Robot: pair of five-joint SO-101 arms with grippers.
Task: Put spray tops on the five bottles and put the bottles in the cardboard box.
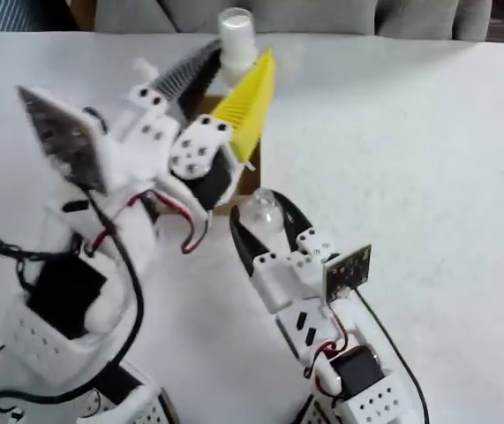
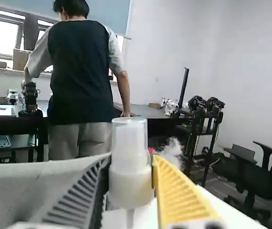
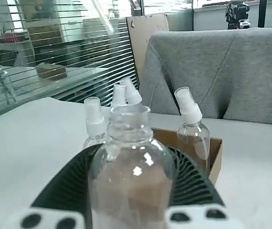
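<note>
In the high view the left gripper point(image 1: 238, 51) pinches a white plastic spray top point(image 1: 236, 35) between its dark grey ribbed finger and its yellow ribbed finger, at about twelve o'clock from the brown cardboard box point(image 1: 250, 181); the left arm's white body lies over most of that box. In the left wrist view the same spray top point(image 2: 128, 162) stands upright in the left gripper point(image 2: 130, 164), its thin tube pointing down.

The right gripper point(image 1: 260, 208), with curved black fingers, is clamped around a clear round plastic bottle point(image 1: 265, 212) with a bare neck, just beside the box at roughly five o'clock. In the right wrist view this bottle point(image 3: 128, 176) stands upright in the right gripper point(image 3: 131, 164) and hides the middle of the box point(image 3: 215, 157); behind it, clear bottles already fitted with white tops stand in the box, one at two o'clock from the held bottle point(image 3: 193, 133), another at ten o'clock point(image 3: 94, 126). A grey fabric sofa point(image 3: 231, 71) runs behind the white table point(image 1: 410, 132).
</note>
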